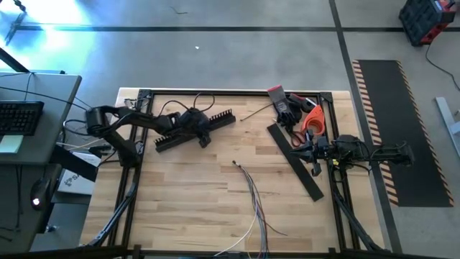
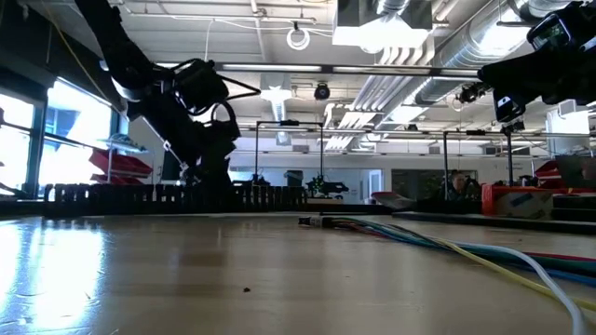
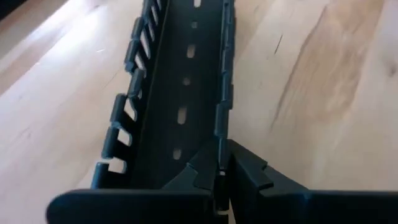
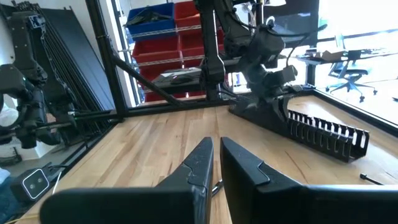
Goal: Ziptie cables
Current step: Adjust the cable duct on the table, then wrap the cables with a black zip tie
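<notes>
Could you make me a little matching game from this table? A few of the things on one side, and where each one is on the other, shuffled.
Things:
1. cables
2. slotted duct
3. flat black strip
4. left gripper

Places:
A. lying slantwise near the right arm
B. at the slotted duct, fingers on one of its side walls
C. loose on the wood in the middle, fanning out toward the near edge
D. at the far left of the tabletop, under the left arm

Pairs: 1-C, 2-D, 3-A, 4-B
</notes>
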You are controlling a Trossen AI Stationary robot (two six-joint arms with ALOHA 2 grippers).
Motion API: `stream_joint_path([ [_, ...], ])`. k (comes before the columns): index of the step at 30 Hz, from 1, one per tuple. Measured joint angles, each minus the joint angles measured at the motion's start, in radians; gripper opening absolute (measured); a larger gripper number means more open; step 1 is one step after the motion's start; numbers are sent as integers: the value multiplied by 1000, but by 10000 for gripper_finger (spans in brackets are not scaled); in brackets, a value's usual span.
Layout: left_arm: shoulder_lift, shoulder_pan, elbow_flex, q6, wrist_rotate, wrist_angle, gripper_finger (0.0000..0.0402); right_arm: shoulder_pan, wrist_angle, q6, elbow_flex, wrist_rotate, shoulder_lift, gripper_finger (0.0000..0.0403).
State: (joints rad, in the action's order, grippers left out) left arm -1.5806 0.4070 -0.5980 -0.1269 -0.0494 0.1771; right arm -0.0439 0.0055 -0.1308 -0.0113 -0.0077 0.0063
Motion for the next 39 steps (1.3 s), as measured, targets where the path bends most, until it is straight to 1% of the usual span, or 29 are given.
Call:
stream_joint_path([
  [5, 96, -13, 1, -154, -34, -80, 1, 0, 0, 0, 0, 0, 0, 16],
  [9, 173, -25, 58, -298, -142, -96, 0, 0, 0, 0, 0, 0, 0, 16],
  [11, 197, -22, 97, -358, -170, -93, 0, 0, 0, 0, 0, 0, 0, 16],
  [14, 211, -9, 151, -409, -178, -86, 0, 0, 0, 0, 0, 0, 0, 16],
  [17, 211, -5, 181, -442, -180, -37, 0, 0, 0, 0, 0, 0, 0, 16],
  [19, 211, -6, 192, -443, -185, -10, 0, 0, 0, 0, 0, 0, 0, 16],
  [23, 211, -5, 192, -432, -199, -8, 5, 0, 0, 0, 0, 0, 0, 16],
  [26, 211, -5, 191, -413, -195, -20, 28, 0, 0, 0, 0, 0, 0, 16],
  [29, 211, -2, 176, -390, -155, -79, 60, 0, 0, 0, 0, 0, 0, 16],
  [34, 226, -2, 112, -335, -142, -181, 111, 0, 0, 0, 0, 0, 0, 16],
  [39, 295, -8, -15, -230, -165, -288, 135, 0, 0, 0, 0, 0, 0, 16],
])
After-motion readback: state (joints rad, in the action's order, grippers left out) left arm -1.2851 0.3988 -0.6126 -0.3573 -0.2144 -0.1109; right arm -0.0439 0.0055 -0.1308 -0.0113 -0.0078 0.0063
